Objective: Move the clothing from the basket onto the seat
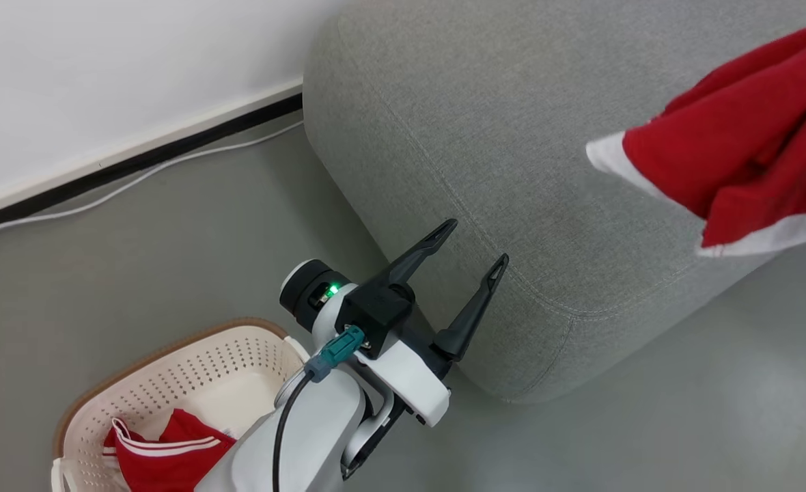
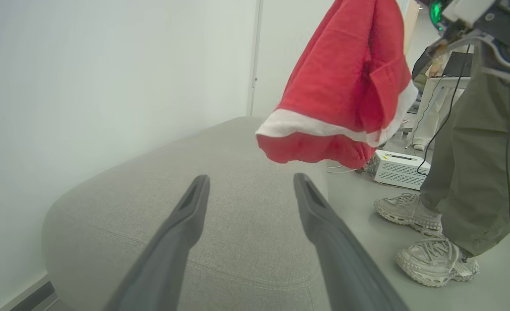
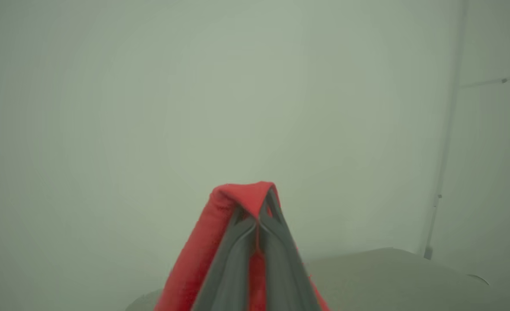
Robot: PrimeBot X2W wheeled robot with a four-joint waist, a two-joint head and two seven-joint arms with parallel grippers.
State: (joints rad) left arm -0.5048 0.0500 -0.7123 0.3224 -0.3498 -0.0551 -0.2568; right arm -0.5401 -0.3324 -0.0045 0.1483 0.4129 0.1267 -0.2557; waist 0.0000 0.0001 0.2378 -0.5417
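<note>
A red garment with white trim (image 1: 751,157) hangs in the air over the right part of the grey sofa (image 1: 485,116). In the right wrist view my right gripper (image 3: 259,211) is shut on a fold of that red garment (image 3: 237,194). My left gripper (image 1: 475,244) is open with nothing in it, held beside the sofa's rounded front corner and to the right of the basket. In the left wrist view its fingers (image 2: 251,180) point at the sofa (image 2: 220,216), with the hanging garment (image 2: 345,86) beyond them. The cream basket (image 1: 191,376) at lower left holds another red garment with white stripes (image 1: 164,458).
A white wall with a black baseboard strip and a white cable (image 1: 136,178) runs behind the sofa. A person's legs (image 2: 475,172) and pale shoes (image 2: 436,259) stand on the grey floor right of the sofa, near a white box (image 2: 397,168) with cables.
</note>
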